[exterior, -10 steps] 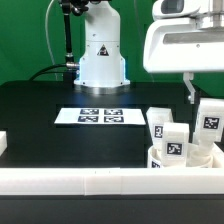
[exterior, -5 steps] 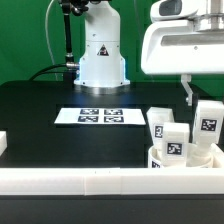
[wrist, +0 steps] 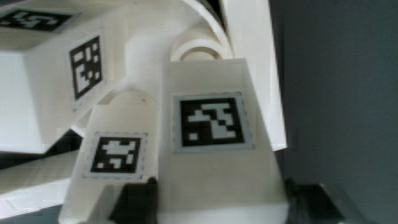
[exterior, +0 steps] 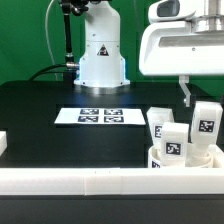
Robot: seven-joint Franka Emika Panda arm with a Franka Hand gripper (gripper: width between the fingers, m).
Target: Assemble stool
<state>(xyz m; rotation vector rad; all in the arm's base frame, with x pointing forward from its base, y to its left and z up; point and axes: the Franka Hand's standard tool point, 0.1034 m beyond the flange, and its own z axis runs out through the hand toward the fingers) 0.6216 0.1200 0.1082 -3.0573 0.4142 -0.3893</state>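
My gripper is shut on a white stool leg with a black-and-white tag and holds it upright over the round white seat at the exterior view's right. Two more tagged legs stand upright at the seat. In the wrist view the held leg fills the middle, and the dark fingertips press both its sides at the gripper. Another tagged leg and the seat lie just beyond. The held leg's lower end is hidden behind the other parts.
The marker board lies flat in the middle of the black table. A long white rail runs along the front edge, with a short white piece at the exterior view's left. The robot base stands at the back.
My gripper has moved slightly down and towards the exterior view's left, with the leg still held. The front tagged leg has also tipped slightly left.
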